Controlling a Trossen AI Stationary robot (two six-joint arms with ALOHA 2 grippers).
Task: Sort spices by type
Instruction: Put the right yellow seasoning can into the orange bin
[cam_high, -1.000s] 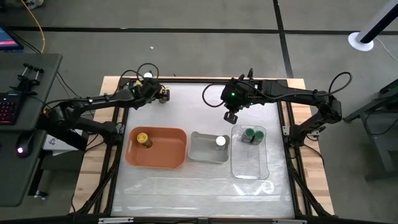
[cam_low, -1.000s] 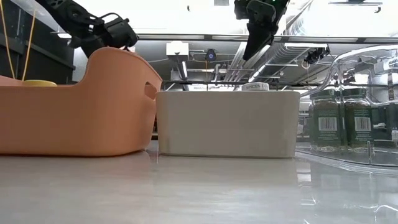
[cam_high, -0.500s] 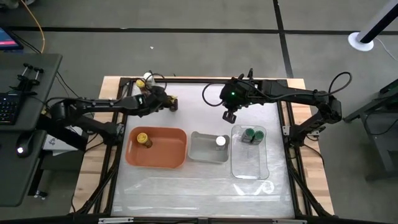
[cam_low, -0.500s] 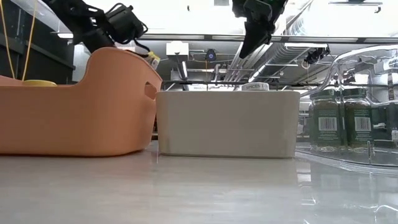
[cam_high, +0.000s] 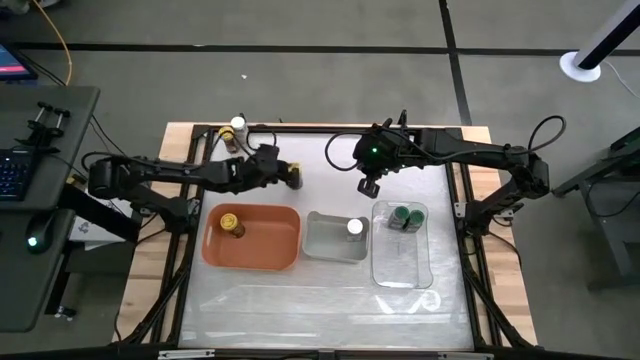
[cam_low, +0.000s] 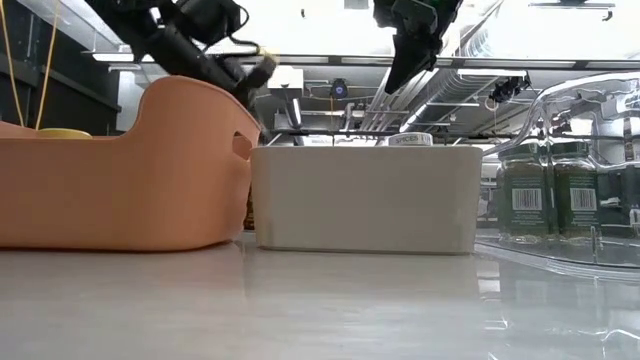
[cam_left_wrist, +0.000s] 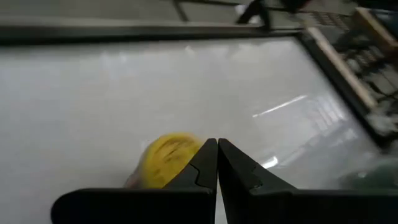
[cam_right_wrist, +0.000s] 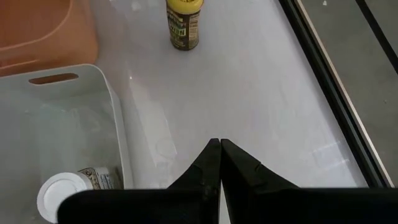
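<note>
A dark spice jar with a yellow lid (cam_high: 293, 181) (cam_right_wrist: 183, 28) stands upright on its base on the table, beyond the orange tray. My left gripper (cam_high: 283, 176) (cam_left_wrist: 217, 144) is shut right beside it, and the yellow lid (cam_left_wrist: 166, 160) shows just behind one finger. My right gripper (cam_high: 371, 187) (cam_right_wrist: 220, 144) hangs shut above the table between this jar and the clear tray, touching nothing. Other jars sit in the trays: a yellow-lidded one (cam_high: 232, 223), a white-lidded one (cam_high: 354, 227) (cam_right_wrist: 59, 196) and two green-lidded ones (cam_high: 405, 216) (cam_low: 545, 195). My left gripper, fingers shut, has the outer side of one finger (cam_left_wrist: 199, 165) against the jar at its yellow lid (cam_left_wrist: 180, 155), slanting down from the table's left. The finger itself hides the exact place of contact. The jar stays upright with its base on the table.
Three trays stand in a row on the near half: orange (cam_high: 290, 215), grey (cam_high: 312, 250) and clear (cam_high: 400, 272). A white-lidded jar (cam_high: 238, 125) stands at the far left corner by the table frame. Bare table lies between the pushed jar and the right gripper.
My left gripper has swept from the far left corner toward the table's middle and near side, and the yellow-lidded jar has slid along the table with it, staying upright. The white-lidded jar at the far left corner has stayed in view behind the arm. My right arm has kept still.
</note>
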